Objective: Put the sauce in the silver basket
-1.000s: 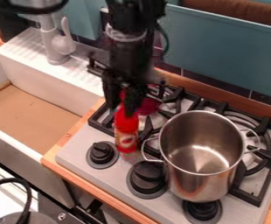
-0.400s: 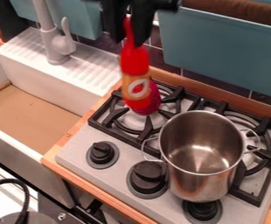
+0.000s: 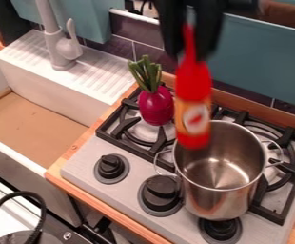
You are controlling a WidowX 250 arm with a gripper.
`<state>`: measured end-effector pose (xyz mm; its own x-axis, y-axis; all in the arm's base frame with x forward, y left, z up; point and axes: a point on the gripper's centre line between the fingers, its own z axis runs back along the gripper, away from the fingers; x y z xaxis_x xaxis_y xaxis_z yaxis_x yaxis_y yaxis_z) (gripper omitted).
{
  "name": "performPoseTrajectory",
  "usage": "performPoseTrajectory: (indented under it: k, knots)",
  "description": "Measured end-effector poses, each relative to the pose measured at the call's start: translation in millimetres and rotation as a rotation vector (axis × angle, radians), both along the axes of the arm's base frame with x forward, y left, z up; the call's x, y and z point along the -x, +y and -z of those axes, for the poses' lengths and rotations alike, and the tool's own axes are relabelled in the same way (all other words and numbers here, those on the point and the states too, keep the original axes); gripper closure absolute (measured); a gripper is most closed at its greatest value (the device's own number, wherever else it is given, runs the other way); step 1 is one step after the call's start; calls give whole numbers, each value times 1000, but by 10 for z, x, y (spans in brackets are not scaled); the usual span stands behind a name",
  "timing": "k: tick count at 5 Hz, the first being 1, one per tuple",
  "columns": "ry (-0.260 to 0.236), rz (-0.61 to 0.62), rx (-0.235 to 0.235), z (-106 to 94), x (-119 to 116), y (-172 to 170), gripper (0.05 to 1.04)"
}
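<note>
Teal panels (image 3: 264, 62) and dark tiles (image 3: 121, 26) back the gripper (image 3: 188, 47), which pinches the sauce (image 3: 193, 86) by its narrow top, the bottle hanging upright below it. The pick looks done: the sauce is clear of the stove (image 3: 80, 164). Below the gripper and toward the right of the view stands the pot (image 3: 217, 202), probably the silver basket meant. The bottle's base overlaps its far left rim in the view; whether it is truly over the opening, I cannot tell. Left, as I judge it: shifting over the pot's middle, lowering, letting go. Down and left of the gripper, a beet (image 3: 156, 107) with green stalks sits on the black grate (image 3: 128, 125). Farther left are the white sink (image 3: 48, 105) and its faucet (image 3: 66, 47); knobs (image 3: 111, 167) line the stove's near side.
</note>
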<state>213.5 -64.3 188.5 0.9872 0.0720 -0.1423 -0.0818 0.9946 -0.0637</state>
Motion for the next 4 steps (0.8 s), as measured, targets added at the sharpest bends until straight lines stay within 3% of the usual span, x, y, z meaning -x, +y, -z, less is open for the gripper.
performPoseTrajectory:
  k: [1,2,3,4]
  knots:
    - [-70,21,-60,281,9,-192,806]
    - [-134,35,-76,581,-33,-296,806]
    - [-176,16,-70,685,-123,-285,806]
    - [-185,0,-70,753,-173,-222,806]
